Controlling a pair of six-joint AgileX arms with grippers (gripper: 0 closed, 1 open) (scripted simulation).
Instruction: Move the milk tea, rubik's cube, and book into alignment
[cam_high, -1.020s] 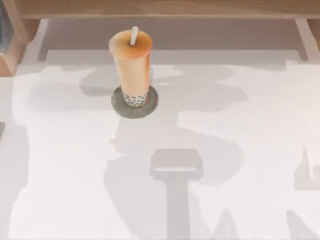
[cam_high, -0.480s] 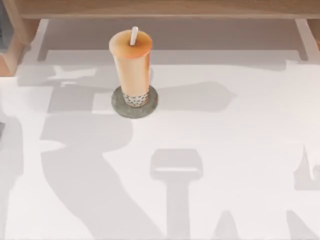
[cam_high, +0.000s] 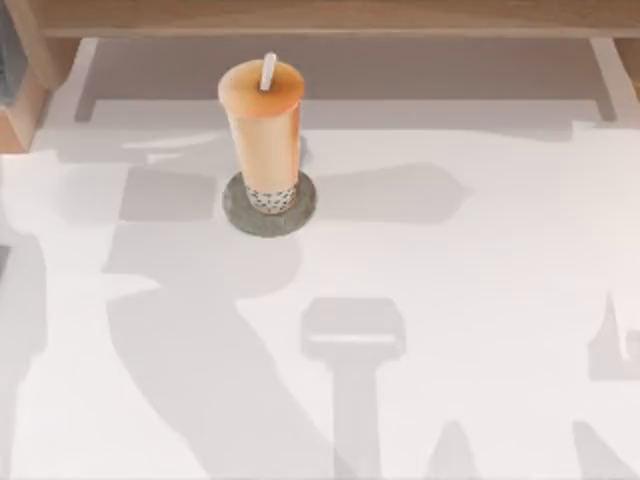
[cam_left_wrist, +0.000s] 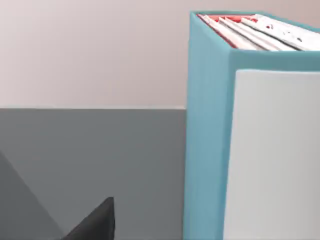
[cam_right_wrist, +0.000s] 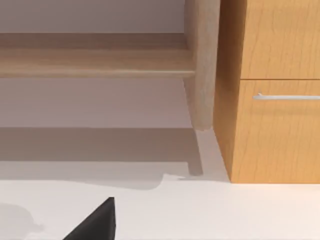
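Peeking into the left wrist view, one dark fingertip (cam_left_wrist: 95, 222) leaves the left gripper's opening impossible to judge; close ahead stands an upright teal book (cam_left_wrist: 210, 130). The milk tea (cam_high: 262, 135) stands upright, straw up, on a grey disc (cam_high: 269, 205) toward the white table's (cam_high: 480, 300) far side.

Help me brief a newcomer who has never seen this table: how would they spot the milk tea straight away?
Start at the white table and look toward its far edge, left of centre. There a flat round grey disc lies, and the milk tea stands upright on it. It is a tall clear cup of orange-tan drink with a white straw and dark pearls at the bottom.
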